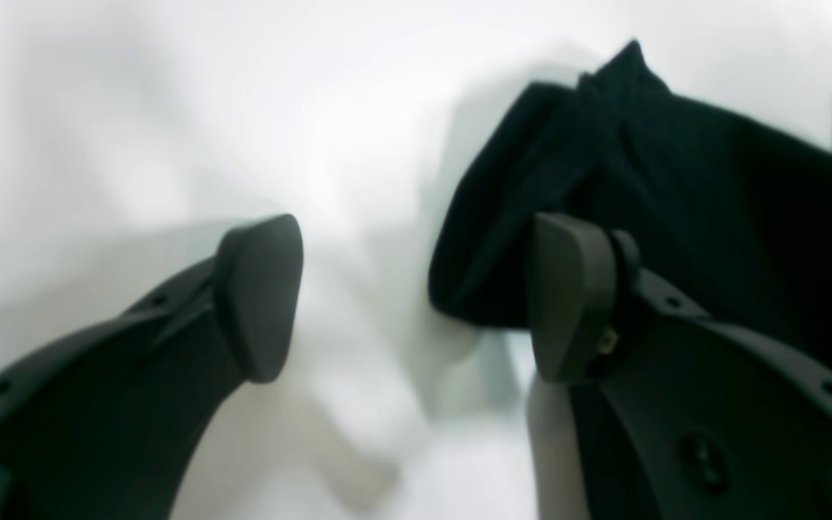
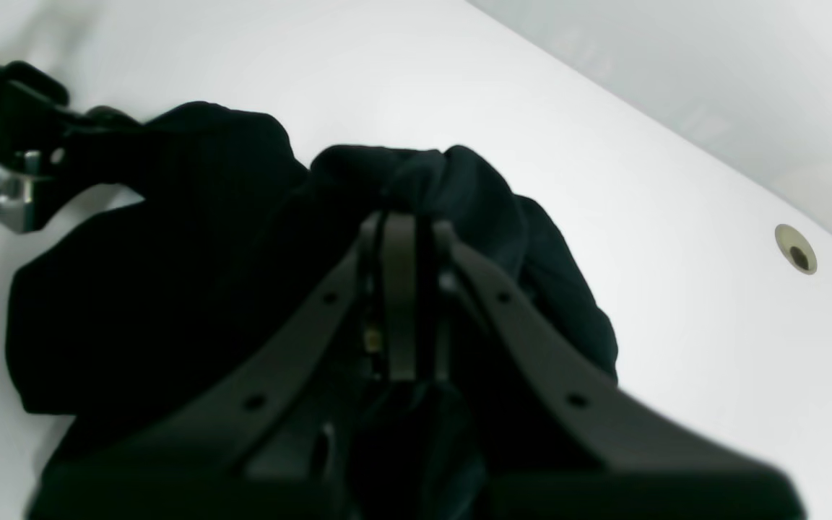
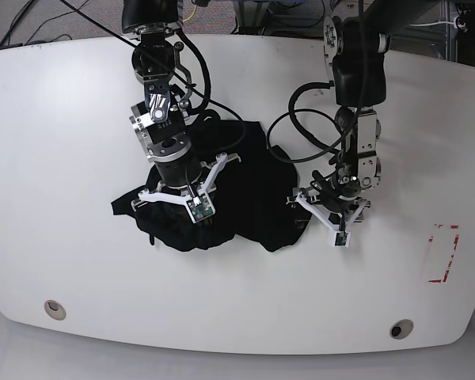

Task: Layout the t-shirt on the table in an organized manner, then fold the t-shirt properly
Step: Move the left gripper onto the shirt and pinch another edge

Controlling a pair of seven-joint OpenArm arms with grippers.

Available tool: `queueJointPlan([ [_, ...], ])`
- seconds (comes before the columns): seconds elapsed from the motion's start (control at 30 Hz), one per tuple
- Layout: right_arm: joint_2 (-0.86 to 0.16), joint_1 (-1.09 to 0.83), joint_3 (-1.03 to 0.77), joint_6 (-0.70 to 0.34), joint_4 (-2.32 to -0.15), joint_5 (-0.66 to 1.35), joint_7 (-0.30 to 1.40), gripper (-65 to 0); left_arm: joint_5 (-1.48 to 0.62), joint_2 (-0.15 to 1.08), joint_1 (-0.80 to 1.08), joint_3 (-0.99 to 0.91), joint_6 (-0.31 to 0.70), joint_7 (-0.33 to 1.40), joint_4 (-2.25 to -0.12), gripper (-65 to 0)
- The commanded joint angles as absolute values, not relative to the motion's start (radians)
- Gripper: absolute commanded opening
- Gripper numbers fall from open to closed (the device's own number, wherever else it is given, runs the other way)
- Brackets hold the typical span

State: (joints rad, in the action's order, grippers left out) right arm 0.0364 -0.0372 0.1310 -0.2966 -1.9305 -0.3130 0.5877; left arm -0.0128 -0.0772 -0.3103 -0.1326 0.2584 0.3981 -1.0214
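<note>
The black t-shirt (image 3: pixel 237 186) lies crumpled in a heap in the middle of the white table (image 3: pixel 63 119). My right gripper (image 3: pixel 182 186) stands over the heap's left part. In the right wrist view its fingers (image 2: pixel 401 289) are pressed together, with a bunched fold of the t-shirt (image 2: pixel 170 289) pinched at their tips. My left gripper (image 3: pixel 332 202) hovers at the heap's right edge. Seen from the left wrist it (image 1: pixel 416 296) is open; one finger sits over bare table (image 1: pixel 170 108), the other over the rim of the t-shirt (image 1: pixel 676 180), and nothing is gripped.
Round grommet holes (image 3: pixel 55 308) (image 3: pixel 401 328) sit near the table's front edge; one grommet hole (image 2: pixel 795 248) shows in the right wrist view. Red tape marks (image 3: pixel 442 253) lie at the right. Black cables (image 3: pixel 301 127) hang from the left arm beside the shirt.
</note>
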Motion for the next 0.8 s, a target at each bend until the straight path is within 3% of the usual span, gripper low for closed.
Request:
queueJointPlan([
  [0.0,0.041,-0.022,0.140,-0.295,-1.954,-0.309,0.561,-65.0,-0.022,-0.084,-0.329,-0.087,0.263,0.395,-1.013,-20.1],
  [0.47,0.044,-0.022,0.205,-0.295,-1.960,-0.309,0.561,-65.0,-0.022,-0.101,-0.329,-0.013,0.263,0.367,-0.972,-21.3],
  [0.57,0.044,-0.022,0.208,-0.295,-1.960,-0.309,0.561,-65.0,-0.021,-0.101,-0.329,-0.013,0.260,0.367,-0.972,-28.3],
  [0.77,0.044,-0.022,0.208,-0.295,-1.960,-0.309,0.561,-65.0,-0.018,-0.101,-0.329,-0.015,0.259,0.367,-0.972,-56.5],
])
